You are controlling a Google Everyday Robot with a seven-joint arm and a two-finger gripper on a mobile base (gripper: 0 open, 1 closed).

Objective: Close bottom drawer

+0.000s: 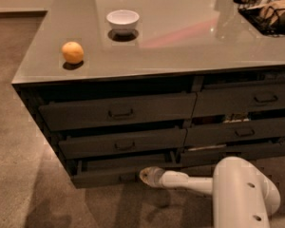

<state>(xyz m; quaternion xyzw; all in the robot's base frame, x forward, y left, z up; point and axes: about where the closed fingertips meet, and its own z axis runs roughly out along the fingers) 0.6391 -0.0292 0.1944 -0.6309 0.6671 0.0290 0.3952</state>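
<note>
The bottom drawer (118,171) is the lowest, slimmest dark grey-brown front in the left stack of three. It stands out only a little from the cabinet. My gripper (146,175) is at the end of the white arm (237,189), low above the carpet, touching or almost touching the drawer's front a little right of its middle, just beside the small handle.
The two taller drawers (118,110) above it stick out slightly. A second stack of drawers (242,132) is to the right. On the grey glossy top (180,37) are an orange (72,52), a white bowl (123,20) and a black wire basket (270,11). Brown carpet (19,165) lies to the left.
</note>
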